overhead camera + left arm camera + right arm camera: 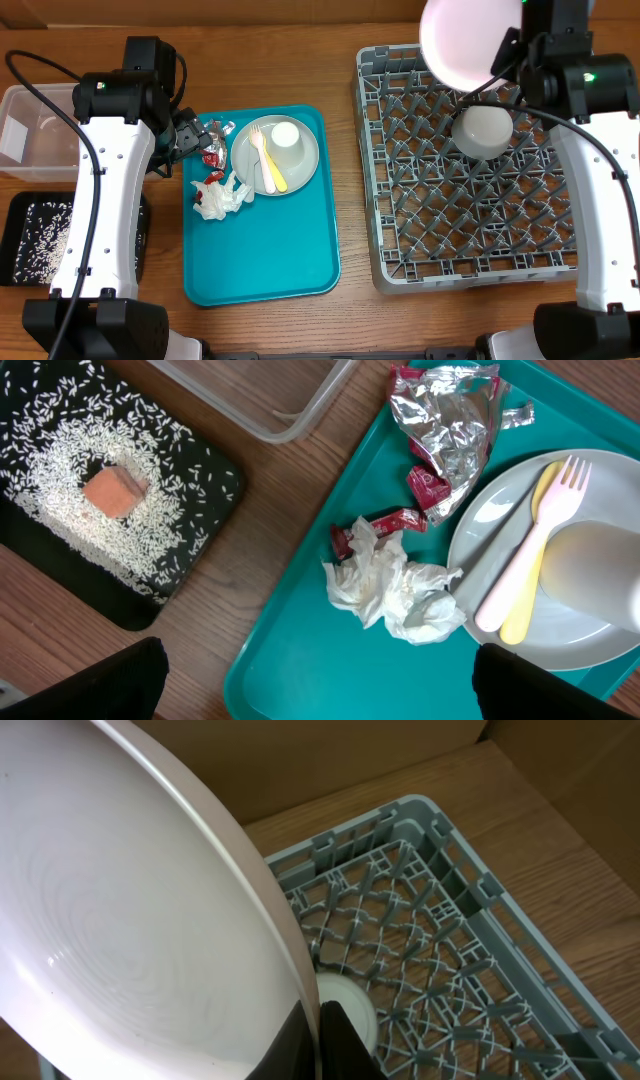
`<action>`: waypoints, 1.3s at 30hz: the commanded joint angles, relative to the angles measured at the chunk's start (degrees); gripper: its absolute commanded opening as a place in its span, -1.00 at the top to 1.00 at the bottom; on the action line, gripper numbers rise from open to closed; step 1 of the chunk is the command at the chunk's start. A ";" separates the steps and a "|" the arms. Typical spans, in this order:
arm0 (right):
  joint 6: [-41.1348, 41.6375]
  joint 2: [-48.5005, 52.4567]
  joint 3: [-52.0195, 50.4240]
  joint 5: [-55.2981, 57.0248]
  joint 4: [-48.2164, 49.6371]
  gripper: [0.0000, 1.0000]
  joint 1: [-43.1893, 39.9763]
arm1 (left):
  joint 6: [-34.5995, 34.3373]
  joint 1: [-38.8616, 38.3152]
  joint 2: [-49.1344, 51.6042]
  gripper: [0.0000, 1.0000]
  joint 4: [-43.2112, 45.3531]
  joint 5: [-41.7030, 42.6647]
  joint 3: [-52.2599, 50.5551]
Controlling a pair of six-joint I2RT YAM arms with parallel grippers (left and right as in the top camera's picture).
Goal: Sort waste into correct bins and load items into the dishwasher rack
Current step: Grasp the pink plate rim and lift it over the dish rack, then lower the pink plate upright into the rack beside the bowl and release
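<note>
**Currently gripping the pink plate over the dishwasher rack**

Up at the far side, the pale pink plate (468, 40) is being held tilted on edge, its hollow face showing to the wrist camera. The right tool (318, 1042) is clamping the plate's rim, jaws closed tight on it. The plate is hanging over the far edge of the grey dishwasher rack (470, 272); whether it is touching the pegs cannot be told. Just beside it, a white bowl (482, 130) is sitting among the pegs.

To the left of the rack, a teal tray (260, 250) is lying on the bench (350, 300). A grey-green plate (490, 520) is resting at the tray's far end, carrying a small white cup (590, 570), a pinkish fork (535, 530) and a pale yellow utensil (515, 625) partly under the fork. Beside that plate, a crumpled white napkin (395, 585), a silver foil wrapper (450, 430) and small red wrappers (385, 525) are lying on the tray.

The left tool (188, 138) is hovering over the wrappers with its jaws spread wide, holding nothing.

Further left, a black tray (225, 480) is holding scattered rice grains (170, 470) and an orange food cube (115, 490). A clear plastic tub (300, 420) is standing just beyond it.
</note>
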 commanded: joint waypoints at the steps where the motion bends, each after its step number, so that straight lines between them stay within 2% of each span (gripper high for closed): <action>1: 1.11 3.48 1.14 3.15 0.96 0.92 0.07 | 0.24 0.59 -1.18 -1.00 -0.11 -0.81 0.66; 11: 2.40 13.05 1.14 12.41 3.45 0.92 0.17 | 0.24 0.59 -1.18 -1.00 -0.11 -0.81 0.66; 24: 4.15 16.72 0.87 12.85 2.16 0.92 2.78 | 0.24 0.59 -1.18 -1.00 -0.11 -0.81 0.66; 39: 9.20 17.11 -1.55 22.75 -0.24 0.92 8.04 | 0.24 0.59 -1.18 -1.00 -0.11 -0.81 0.66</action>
